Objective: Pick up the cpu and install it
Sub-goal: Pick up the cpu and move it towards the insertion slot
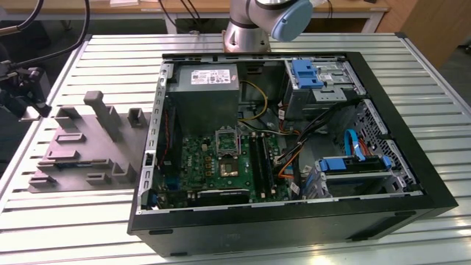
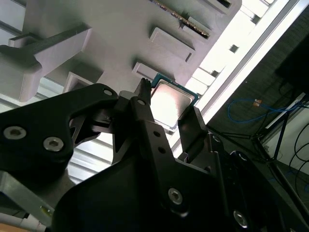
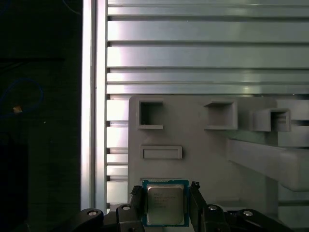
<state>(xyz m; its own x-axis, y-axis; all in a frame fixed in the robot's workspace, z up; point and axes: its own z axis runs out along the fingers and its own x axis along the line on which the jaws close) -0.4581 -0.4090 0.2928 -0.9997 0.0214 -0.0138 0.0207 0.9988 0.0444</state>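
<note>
The black metal gripper (image 3: 165, 190) pinches the small square silver-lidded cpu (image 3: 165, 207). It is held above a grey plastic tray (image 3: 193, 140).

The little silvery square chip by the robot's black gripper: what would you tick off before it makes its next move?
1. Chip lined up: the small flat square cpu with its silvery metal lid sits centred in the black gripper in the first wrist view. Ok.
2. Gripper closed tight on the cpu: cannot tell.
3. The cpu lifted off the grey plastic fixture tray: ok.
4. Big black computer case: its side is open and the inside is exposed. Ok.
5. Silver rectangular socket frame inside the case: its centre looks dark and bare. Ok, as far as the exterior view tells.
</note>
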